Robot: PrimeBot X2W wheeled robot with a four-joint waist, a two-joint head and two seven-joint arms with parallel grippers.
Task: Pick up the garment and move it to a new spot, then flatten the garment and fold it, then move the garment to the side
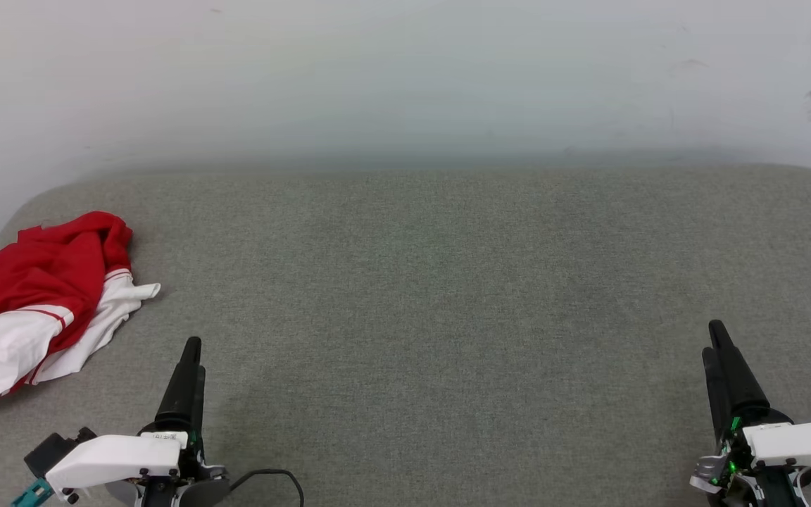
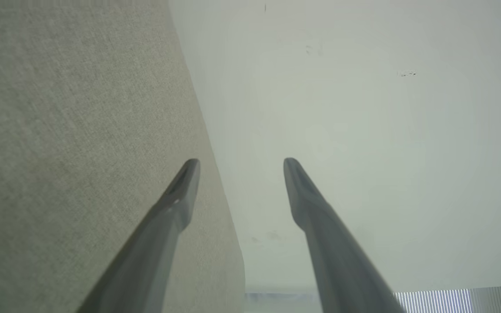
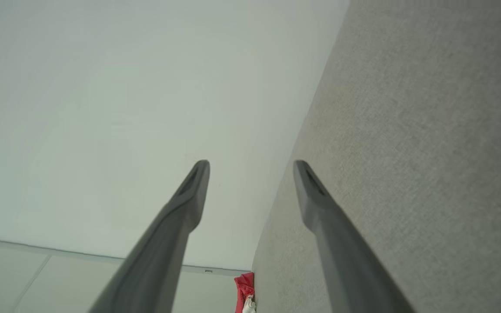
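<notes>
grey cushion [image 1: 448,282]; left claw [image 2: 241,161], right claw [image 3: 251,163] wide, empty

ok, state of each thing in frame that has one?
garment: crumpled in a heap, not flattened or folded, lying at the left end of the grey surface, running off the head view's left edge
left pincer: open, empty, apart from the garment
right pincer: open, empty, at the far side from the garment
</notes>
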